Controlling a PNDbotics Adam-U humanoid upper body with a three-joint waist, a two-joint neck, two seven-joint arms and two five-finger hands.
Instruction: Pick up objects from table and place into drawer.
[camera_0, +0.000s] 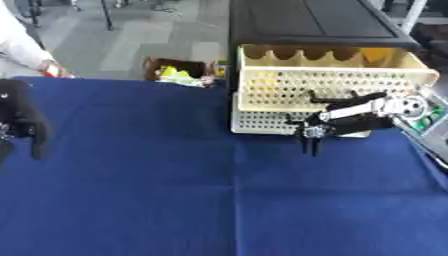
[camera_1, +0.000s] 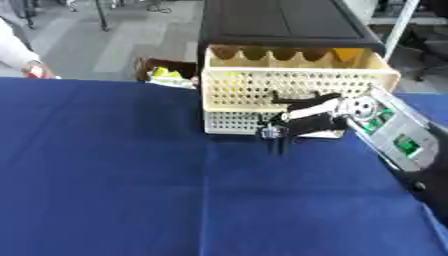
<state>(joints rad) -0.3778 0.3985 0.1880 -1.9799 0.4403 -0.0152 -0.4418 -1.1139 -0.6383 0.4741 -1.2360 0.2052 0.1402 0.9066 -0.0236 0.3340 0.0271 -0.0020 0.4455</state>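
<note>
The drawer (camera_0: 332, 80) behind the black and silver right hand (camera_0: 346, 117) is cream with small holes; the tablecloth (camera_0: 175, 190) below is dark blue.

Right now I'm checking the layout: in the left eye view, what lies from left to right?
Left hand → small brown box beyond the table → cream drawer unit → right hand at the drawer front.

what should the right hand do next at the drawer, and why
Probably push the drawer shut with the right hand. The drawer is pulled out, the hand sits low against its cream front with fingers pointing down, and nothing can be made out in it. No loose object shows on the blue cloth. The left hand hangs at the left edge.
</note>
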